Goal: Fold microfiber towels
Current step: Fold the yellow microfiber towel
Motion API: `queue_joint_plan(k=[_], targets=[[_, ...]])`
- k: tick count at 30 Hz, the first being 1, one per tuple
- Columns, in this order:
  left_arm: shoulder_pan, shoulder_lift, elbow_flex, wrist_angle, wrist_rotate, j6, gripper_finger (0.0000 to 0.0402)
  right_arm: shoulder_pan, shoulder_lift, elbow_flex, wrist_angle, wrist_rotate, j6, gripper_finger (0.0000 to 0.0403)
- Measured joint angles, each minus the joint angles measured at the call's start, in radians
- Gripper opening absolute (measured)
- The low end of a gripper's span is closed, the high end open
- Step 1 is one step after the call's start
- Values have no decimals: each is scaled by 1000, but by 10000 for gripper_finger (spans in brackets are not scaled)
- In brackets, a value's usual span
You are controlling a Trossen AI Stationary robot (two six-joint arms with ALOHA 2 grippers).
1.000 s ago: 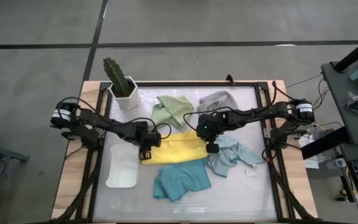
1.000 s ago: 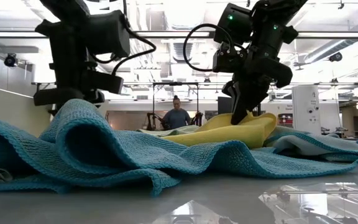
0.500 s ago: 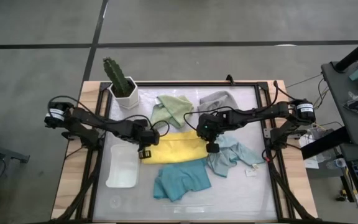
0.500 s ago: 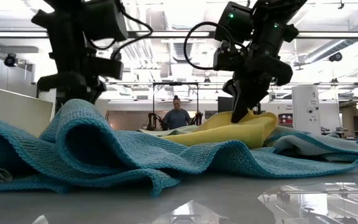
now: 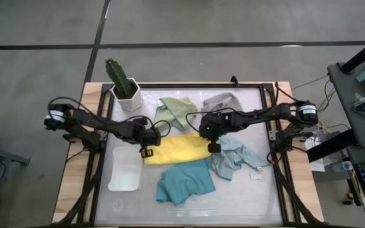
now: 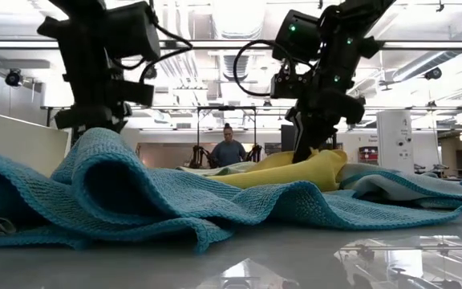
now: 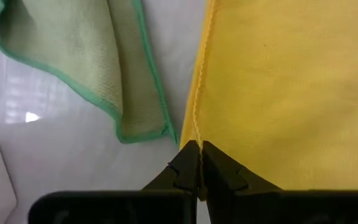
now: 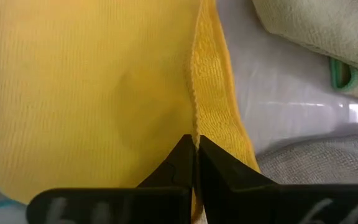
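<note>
The teal towel (image 6: 135, 193) lies rumpled nearest the front edge of the tabletop (image 5: 189, 206), just in front of the yellow towel (image 5: 176, 149). The yellow towel lies folded in a band at the middle. The left gripper (image 5: 147, 151) has its jaws clamped on the yellow towel's left end; the right gripper (image 5: 213, 146) has its jaws clamped on the right end. The pale blue towel (image 5: 236, 156) touches the yellow one's right end. Behind the yellow towel lie the green towel (image 5: 176, 111) and grey towel (image 5: 222, 101).
</note>
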Motion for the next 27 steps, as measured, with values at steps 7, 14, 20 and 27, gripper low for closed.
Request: queue_joint_plan(k=[7, 14, 20, 27], targets=[[1, -2, -4, 12, -26, -28, 2, -19, -7, 1, 13, 21, 24, 34], [2, -6, 11, 15, -32, -30, 61, -33, -52, 1, 4, 22, 27, 97], [2, -14, 47, 15, -50, -23, 121, -33, -129, 1, -47, 22, 61, 138], [2, -20, 130, 23, -51, 57, 134, -26, -259, 0, -183, 19, 197, 149]])
